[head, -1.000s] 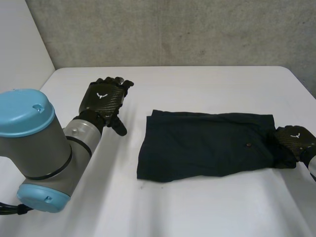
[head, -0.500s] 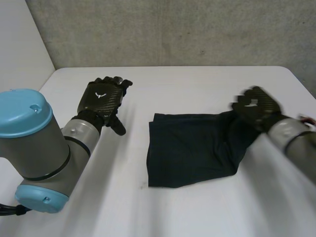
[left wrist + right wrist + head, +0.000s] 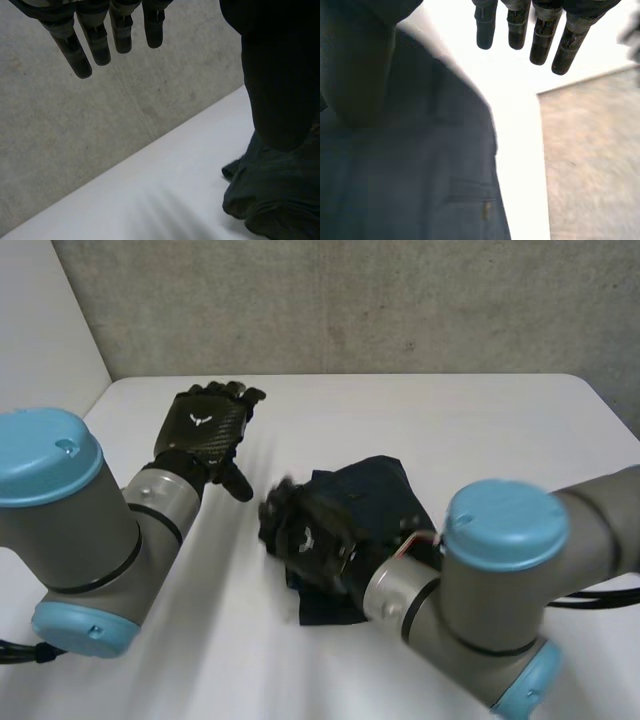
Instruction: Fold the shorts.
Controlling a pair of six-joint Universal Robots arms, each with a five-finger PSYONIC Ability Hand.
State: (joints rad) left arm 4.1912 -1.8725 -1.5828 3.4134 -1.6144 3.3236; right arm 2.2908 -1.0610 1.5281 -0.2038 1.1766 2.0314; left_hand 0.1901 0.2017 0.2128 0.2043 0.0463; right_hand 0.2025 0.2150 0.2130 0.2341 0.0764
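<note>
Table (image 3: 450, 410): white, backed by a grey concrete wall (image 3: 350, 300).

Right arm (image 3: 500, 580): grey with light-blue caps, reaching across the near side of the table towards its middle.

Left arm (image 3: 70, 510): same make, at the table's left side.

Shorts (image 3: 375, 490): dark, folded over into a compact packet at mid-table; a pocket (image 3: 470, 195) faces up under the right palm.

Right hand (image 3: 305, 535): black, over the packet's left edge. Its fingers (image 3: 517, 27) are straight and spread, reaching past the cloth edge above bare table, with nothing held.

Left hand (image 3: 205, 428): black, above bare table, well apart from the shorts. Its fingers (image 3: 97, 42) are straight and relaxed, and it holds nothing.
</note>
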